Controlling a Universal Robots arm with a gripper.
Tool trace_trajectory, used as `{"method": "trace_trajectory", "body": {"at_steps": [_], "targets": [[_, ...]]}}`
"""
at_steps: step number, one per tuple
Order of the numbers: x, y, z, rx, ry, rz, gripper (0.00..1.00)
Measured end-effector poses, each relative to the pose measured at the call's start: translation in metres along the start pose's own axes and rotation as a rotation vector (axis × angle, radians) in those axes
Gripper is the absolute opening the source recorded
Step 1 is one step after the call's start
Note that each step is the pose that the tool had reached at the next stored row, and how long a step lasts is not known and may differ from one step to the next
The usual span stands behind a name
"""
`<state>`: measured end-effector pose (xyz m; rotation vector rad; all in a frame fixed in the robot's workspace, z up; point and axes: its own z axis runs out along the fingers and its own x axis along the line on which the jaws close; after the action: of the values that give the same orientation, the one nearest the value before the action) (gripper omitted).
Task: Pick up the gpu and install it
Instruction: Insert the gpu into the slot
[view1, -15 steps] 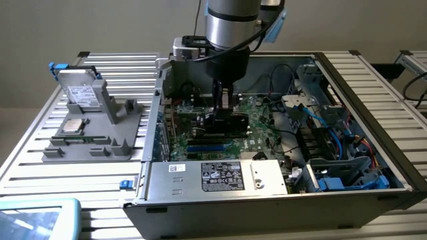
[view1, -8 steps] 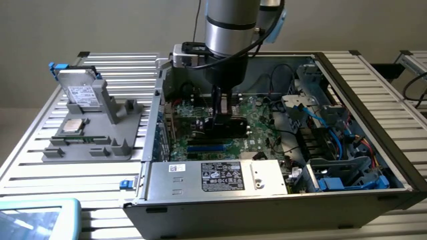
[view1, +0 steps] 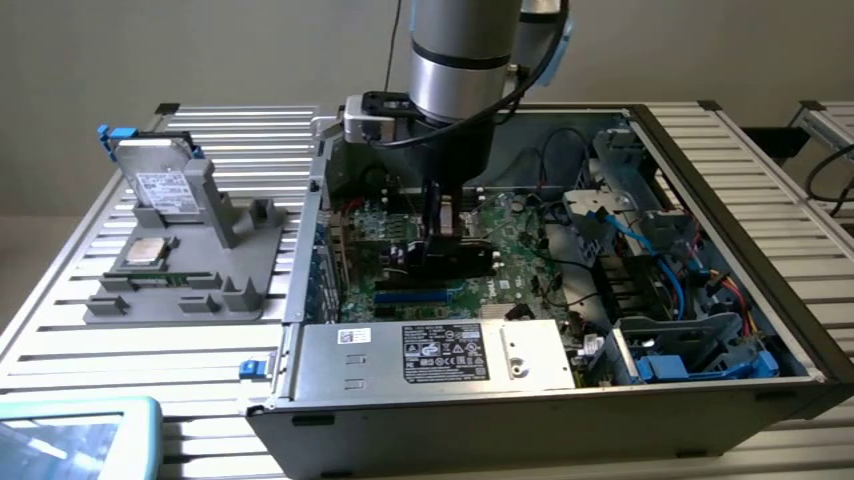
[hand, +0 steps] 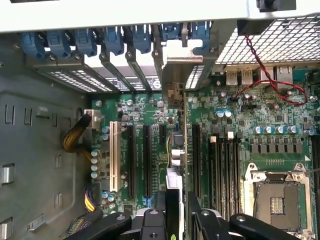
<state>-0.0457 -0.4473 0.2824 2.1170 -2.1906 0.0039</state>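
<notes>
My gripper reaches down into the open computer case, over the green motherboard. It is shut on the gpu, which hangs upright as a dark card between the fingers. In the wrist view the gpu shows edge-on as a thin line running from my gripper toward the case's rear wall. Its silver bracket sits among the blue slot clips. The card stands over the motherboard between two black expansion slots, close to the board; whether it touches a slot I cannot tell.
A grey fixture at the exterior view's left holds a silver hard drive and a processor chip. The power supply lies along the case's near side. Blue cables crowd the right bay. A processor socket and a white slot flank the card.
</notes>
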Motion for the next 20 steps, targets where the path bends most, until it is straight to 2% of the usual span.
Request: {"method": "trace_trajectory", "body": {"at_steps": [20], "targets": [[0.0028, 0.0047, 0.0103, -0.0026, -0.0031, 0.000, 0.27]]}}
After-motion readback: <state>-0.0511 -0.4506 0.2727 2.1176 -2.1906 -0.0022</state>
